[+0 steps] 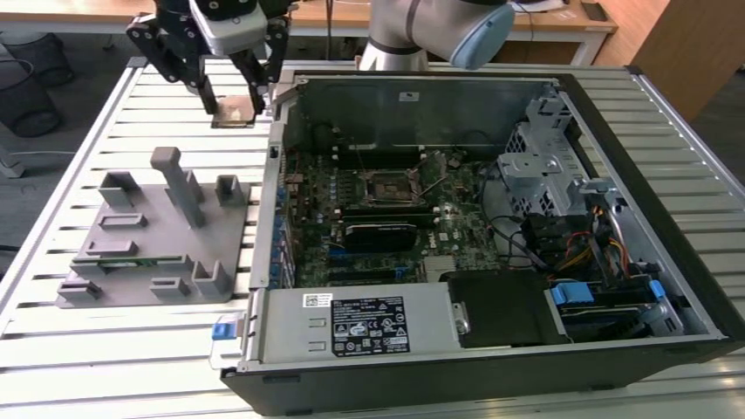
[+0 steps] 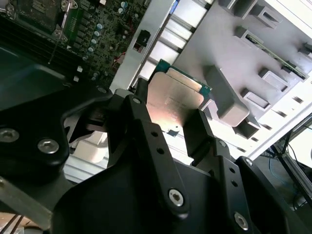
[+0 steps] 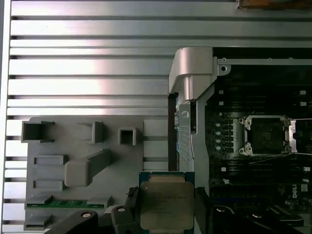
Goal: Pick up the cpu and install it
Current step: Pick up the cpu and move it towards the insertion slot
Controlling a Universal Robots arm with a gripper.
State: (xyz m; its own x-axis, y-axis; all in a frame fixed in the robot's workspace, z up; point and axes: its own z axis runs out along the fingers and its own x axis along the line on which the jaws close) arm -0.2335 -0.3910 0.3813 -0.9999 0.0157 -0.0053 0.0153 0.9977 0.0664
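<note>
Table: slatted metal top [image 1: 70,349], beneath the claw and spreading to both sides of it.
Holder: grey moulded block [image 1: 152,240] with pegs and slots, on the table to the exterior view's left of the claw and lower in that view.
Memory stick: green strip [image 1: 122,260], lying in a slot of the holder, well apart from the claw.
Claw: black, two-fingered [image 1: 236,103], clenched on the chip from two opposite edges.
Chip: square, silvery top with a thin green rim [image 1: 236,113], gripped between the fingertips over the table slats, just outside the case wall; plain in both wrist views [image 2: 175,97] [image 3: 165,201].
Case: black computer box [image 1: 652,218], lying open on its side, just beside the claw to the exterior view's right.
Socket: square black frame [image 1: 393,185] mid-board inside the case, well apart from the claw; seen open in the first wrist view [image 3: 265,135].
Arm: grey tube with a blue cap [image 1: 472,35], behind the case, to the exterior view's right of the claw.
</note>
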